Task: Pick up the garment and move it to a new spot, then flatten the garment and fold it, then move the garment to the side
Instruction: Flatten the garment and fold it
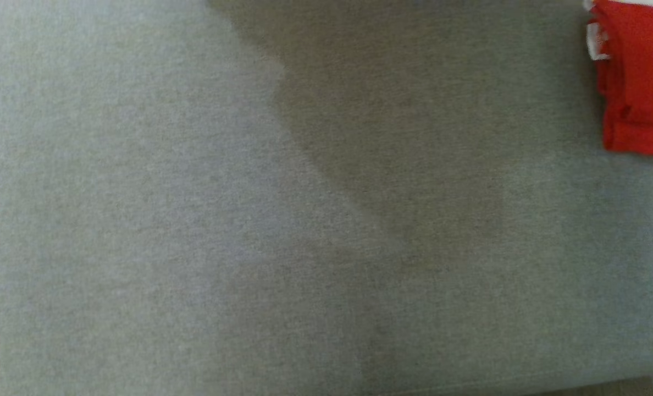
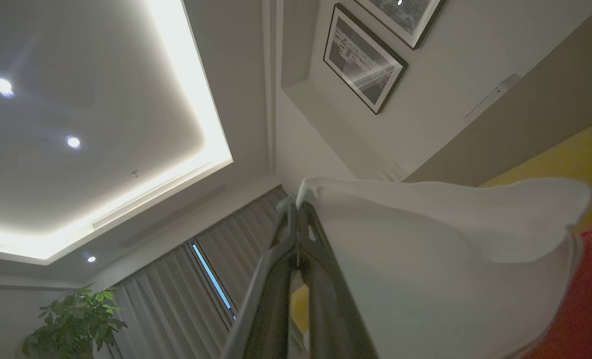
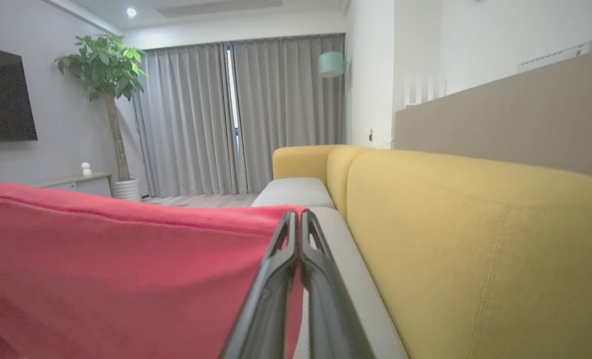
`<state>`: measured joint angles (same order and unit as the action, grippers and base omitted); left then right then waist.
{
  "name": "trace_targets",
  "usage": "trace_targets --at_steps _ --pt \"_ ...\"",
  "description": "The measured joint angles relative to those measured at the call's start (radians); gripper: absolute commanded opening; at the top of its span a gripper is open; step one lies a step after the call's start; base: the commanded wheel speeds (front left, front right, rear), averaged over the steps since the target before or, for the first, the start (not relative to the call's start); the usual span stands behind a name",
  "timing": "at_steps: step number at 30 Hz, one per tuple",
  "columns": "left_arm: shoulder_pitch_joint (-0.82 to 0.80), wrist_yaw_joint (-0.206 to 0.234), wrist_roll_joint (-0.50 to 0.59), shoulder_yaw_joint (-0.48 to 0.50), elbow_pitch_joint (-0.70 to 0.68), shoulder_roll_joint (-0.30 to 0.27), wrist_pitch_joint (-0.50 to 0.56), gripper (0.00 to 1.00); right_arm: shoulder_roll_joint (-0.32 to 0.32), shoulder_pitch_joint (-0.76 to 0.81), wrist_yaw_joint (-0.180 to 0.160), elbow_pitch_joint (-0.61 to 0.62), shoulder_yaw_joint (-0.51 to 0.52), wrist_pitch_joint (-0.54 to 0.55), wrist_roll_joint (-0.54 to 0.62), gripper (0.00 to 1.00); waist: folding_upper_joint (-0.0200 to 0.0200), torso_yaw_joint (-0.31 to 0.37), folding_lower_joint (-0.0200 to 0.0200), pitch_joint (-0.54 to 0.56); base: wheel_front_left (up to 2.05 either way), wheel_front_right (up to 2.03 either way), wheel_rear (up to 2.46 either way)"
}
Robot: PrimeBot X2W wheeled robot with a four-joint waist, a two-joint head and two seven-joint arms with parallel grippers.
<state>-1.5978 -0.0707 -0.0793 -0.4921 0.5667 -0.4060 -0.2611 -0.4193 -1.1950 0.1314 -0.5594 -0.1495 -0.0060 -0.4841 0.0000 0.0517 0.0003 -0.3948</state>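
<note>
Overhead, the head camera looks straight down on the grey seat fabric, with a folded red garment at the far upper right corner of that view, lying on the grey. A small white tab sits at its edge, too blurred to read.

From the right wrist, the right gripper has its jaws pressed together on the top hem of a stretched sheet of red fabric, which hangs across the lower left. Beyond it run the yellow sofa back, a grey seat cushion, grey curtains, a potted tree, a dark wall screen and a teal lamp shade.

From the left wrist, pointed up at the ceiling, the left gripper pinches the edge of a white cloth, with red showing at that cloth's lower right. Two framed prints hang on the wall, their content too small to make out, beside a glowing ceiling recess.
</note>
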Motion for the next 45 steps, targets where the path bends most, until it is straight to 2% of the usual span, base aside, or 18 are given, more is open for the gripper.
trace_targets --at_steps 2,6,7,8,9,14,17,18,19,22,27,31,36,40,43,45 --pt "0.101 0.001 -0.026 0.008 -0.052 -0.001 0.0 0.0 0.002 0.018 0.0 -0.032 -0.035 -0.02 -0.014 0.0 0.0 -0.01 0.0 -0.014 0.0 0.0 0.0" --pt "0.406 0.02 -0.065 0.016 -0.17 -0.021 0.0 0.0 0.008 0.107 0.0 -0.093 -0.105 -0.061 -0.045 0.0 0.0 -0.031 0.0 -0.023 0.0 0.0 0.0" --pt "0.406 0.02 -0.065 0.016 -0.17 -0.021 0.0 0.0 0.008 0.107 0.0 -0.093 -0.105 -0.061 -0.045 0.0 0.0 -0.031 0.0 -0.023 0.0 0.0 0.0" --pt "0.554 0.031 -0.07 0.017 -0.232 -0.033 0.0 0.0 0.009 0.163 0.0 -0.124 -0.124 -0.079 -0.066 0.0 0.0 -0.037 0.0 -0.015 0.0 0.0 0.0" --pt "0.554 0.031 -0.07 0.017 -0.232 -0.033 0.0 0.0 0.009 0.163 0.0 -0.124 -0.124 -0.079 -0.066 0.0 0.0 -0.037 0.0 -0.015 0.0 0.0 0.0" --pt "0.853 0.072 -0.069 0.036 -0.408 -0.088 0.0 0.0 -0.007 0.299 0.0 -0.14 -0.157 -0.101 -0.145 0.0 0.0 -0.044 -0.0004 0.031 0.0 0.0 0.0" --pt "1.045 0.102 -0.07 0.05 -0.487 -0.13 0.0 0.0 -0.035 0.403 0.0 -0.119 -0.165 -0.104 -0.192 0.0 0.0001 -0.045 -0.0005 0.07 0.0 0.0 0.0" --pt "1.174 0.119 -0.077 0.07 -0.532 -0.142 0.001 0.0 -0.063 0.482 0.0 -0.093 -0.164 -0.11 -0.217 0.0 0.0001 -0.047 -0.0006 0.098 0.0 0.0 0.0" --pt "1.235 0.129 -0.082 0.075 -0.556 -0.148 0.001 0.0 -0.076 0.524 0.0 -0.079 -0.163 -0.11 -0.23 0.0 0.0001 -0.047 -0.0006 0.112 0.0 0.0 0.0" --pt "1.39 0.152 -0.086 0.077 -0.622 -0.159 0.001 0.0 -0.103 0.652 0.0 -0.026 -0.149 -0.109 -0.264 0.0 0.0001 -0.051 -0.0006 0.152 0.0 0.0 0.0" --pt "1.597 0.187 -0.092 0.073 -0.695 -0.175 0.002 0.0 -0.108 0.846 0.0 0.082 -0.101 -0.095 -0.274 0.0 0.0001 -0.055 -0.0007 0.208 0.0 0.0 0.0" --pt "1.732 0.205 -0.116 0.058 -0.741 -0.177 0.002 0.0 -0.108 0.987 0.0 0.181 -0.035 -0.05 -0.27 0.0 0.0001 -0.057 -0.0006 0.23 0.0 0.0 0.0" --pt "1.822 0.229 -0.129 0.034 -0.8 -0.176 0.025 0.0 -0.099 1.175 0.0 0.322 0.07 0.022 -0.228 0.0 0.0001 -0.061 -0.0004 0.234 0.0 0.0 0.0" --pt "1.853 0.229 -0.145 0.031 -0.826 -0.178 0.04 0.0 -0.051 1.287 0.0 0.42 0.15 0.084 -0.194 0.0 0.0001 -0.065 -0.0004 0.225 0.0 0.0 0.0" --pt "1.837 0.227 -0.153 0.032 -0.821 -0.177 0.042 0.0 -0.007 1.305 0.0 0.465 0.187 0.122 -0.161 0.0 0.0001 -0.067 -0.0003 0.21 0.0 0.0 0.0" --pt "1.794 0.21 -0.153 0.029 -0.795 -0.173 0.052 0.0 0.016 1.295 0.0 0.477 0.2 0.148 -0.143 0.0 0.0001 -0.066 -0.0003 0.198 0.0 0.0 0.0"
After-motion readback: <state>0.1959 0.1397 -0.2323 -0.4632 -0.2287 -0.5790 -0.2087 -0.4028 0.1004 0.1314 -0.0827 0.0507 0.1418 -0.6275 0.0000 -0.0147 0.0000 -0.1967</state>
